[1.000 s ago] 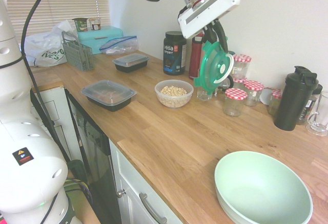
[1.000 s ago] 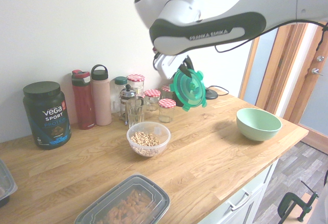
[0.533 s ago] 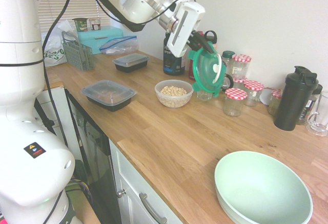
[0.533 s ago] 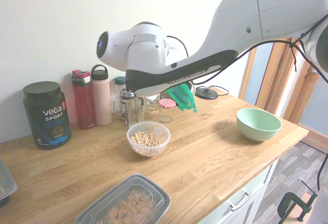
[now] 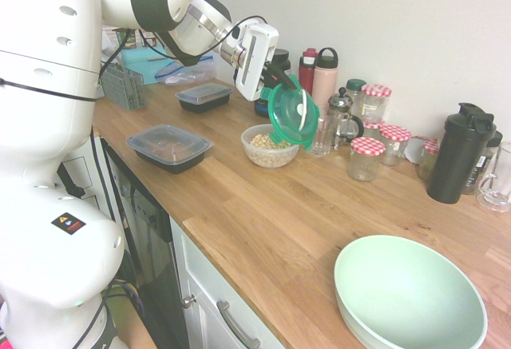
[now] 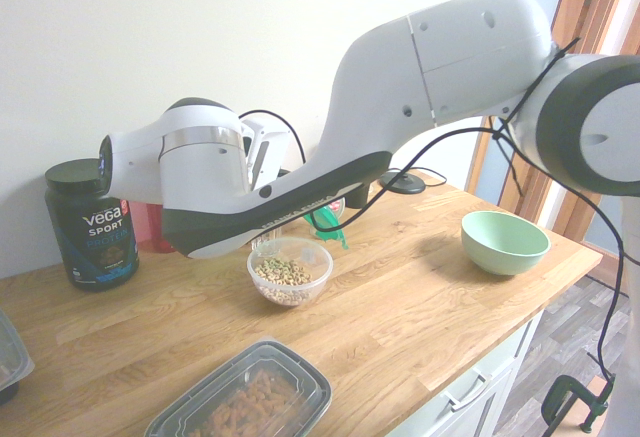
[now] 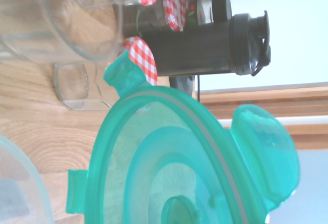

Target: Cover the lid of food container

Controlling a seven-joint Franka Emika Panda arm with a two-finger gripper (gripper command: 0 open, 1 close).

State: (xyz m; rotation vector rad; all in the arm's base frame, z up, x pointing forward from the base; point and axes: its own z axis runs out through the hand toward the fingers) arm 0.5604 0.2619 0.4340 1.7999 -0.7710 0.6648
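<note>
Kitchen setting: a wooden worktop (image 5: 263,205) runs along a plain white wall, above white cabinet fronts.

The white arm reaches in over the worktop, and its jaws are closed on the rim of the lid (image 5: 292,115). The gripper (image 5: 277,79) sits at the lid's upper edge in the first exterior view. The lid is round, translucent green, with clip tabs on its rim. It is held tilted, close to on edge, in the air. Its lower edge hangs just above the far rim of the food container (image 5: 271,145); whether the two touch cannot be told. In the second exterior view, only a green sliver of the lid (image 6: 328,222) shows under the arm, just behind the food container (image 6: 290,270). The wrist view shows the lid (image 7: 169,167) filling the lower part of the picture.

The food container is a small clear round bowl holding beige cereal. It stands upright and uncovered on the worktop.

Other items on the worktop:
- Two black containers with clear lids, one near the front edge (image 5: 168,147) and one further back (image 5: 204,97).
- A large pale green bowl (image 5: 409,295), well apart from the food container.
- A dark protein tub (image 6: 91,223) by the wall.
- Jars with red-checked lids (image 5: 366,158) near the wall.
- A black shaker bottle (image 5: 458,153).
</note>
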